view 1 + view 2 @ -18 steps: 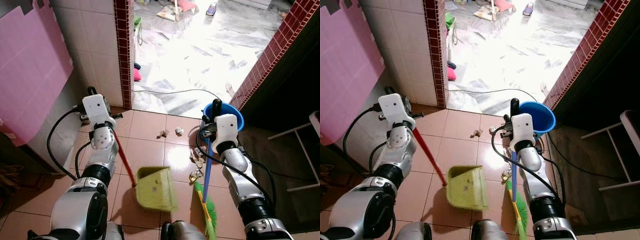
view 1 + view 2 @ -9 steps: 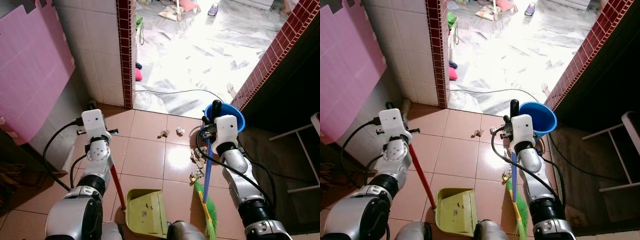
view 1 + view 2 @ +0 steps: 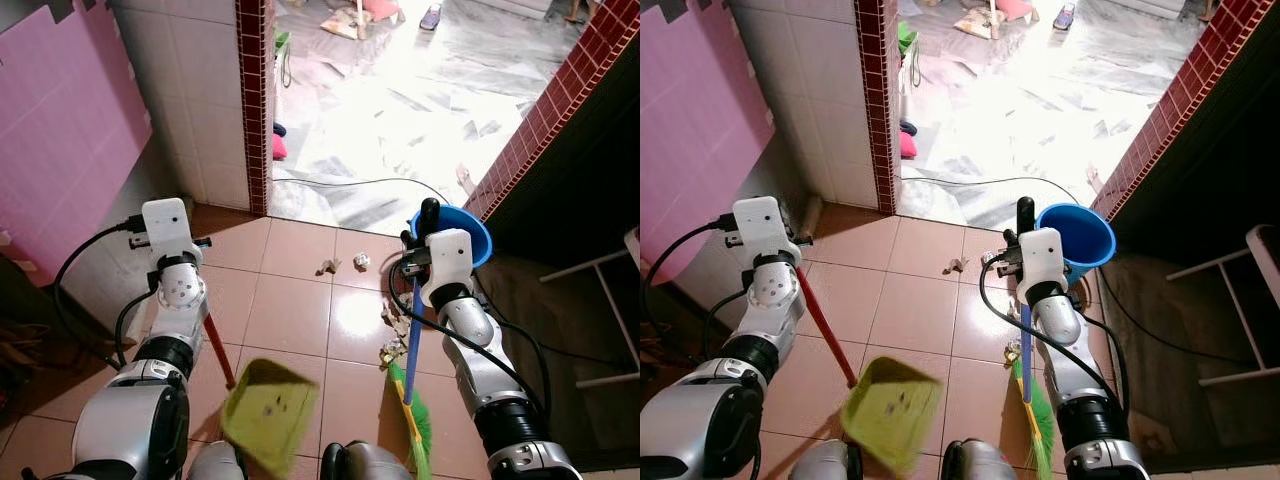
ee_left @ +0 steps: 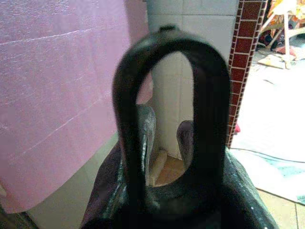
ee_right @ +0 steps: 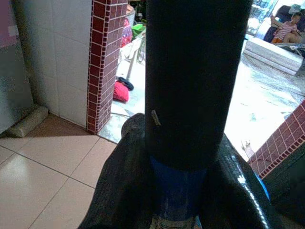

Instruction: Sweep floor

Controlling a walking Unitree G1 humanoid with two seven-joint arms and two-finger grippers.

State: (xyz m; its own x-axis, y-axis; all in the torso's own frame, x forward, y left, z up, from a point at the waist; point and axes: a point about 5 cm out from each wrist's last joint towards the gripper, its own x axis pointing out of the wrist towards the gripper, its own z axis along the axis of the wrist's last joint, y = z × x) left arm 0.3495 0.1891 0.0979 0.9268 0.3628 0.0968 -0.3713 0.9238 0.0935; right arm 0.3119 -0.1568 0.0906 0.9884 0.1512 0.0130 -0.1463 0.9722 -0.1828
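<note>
My left gripper [image 3: 168,238] is shut on the red handle [image 3: 215,348] of a green dustpan [image 3: 265,415], which hangs tilted just above the tiles near my feet. In the left wrist view the handle's black loop [image 4: 167,52] rises between my fingers [image 4: 145,129]. My right gripper [image 3: 432,252] is shut on a broom with a blue shaft [image 3: 414,335] and black top grip [image 5: 195,71]. Its green bristles [image 3: 420,428] rest on the floor. Scraps of litter [image 3: 395,322] lie beside the broom, and two more bits [image 3: 327,266] lie farther out.
A blue bucket [image 3: 472,226] stands behind my right gripper by the red brick wall [image 3: 545,110]. A tiled pillar with a brick edge [image 3: 250,100] and a pink panel [image 3: 70,130] close the left. A cable [image 3: 350,184] crosses the doorway. A white rack [image 3: 612,300] stands right.
The left arm has drawn the dustpan back toward my feet and to the left, and the pan still hangs above the floor. The broom has stayed put.
</note>
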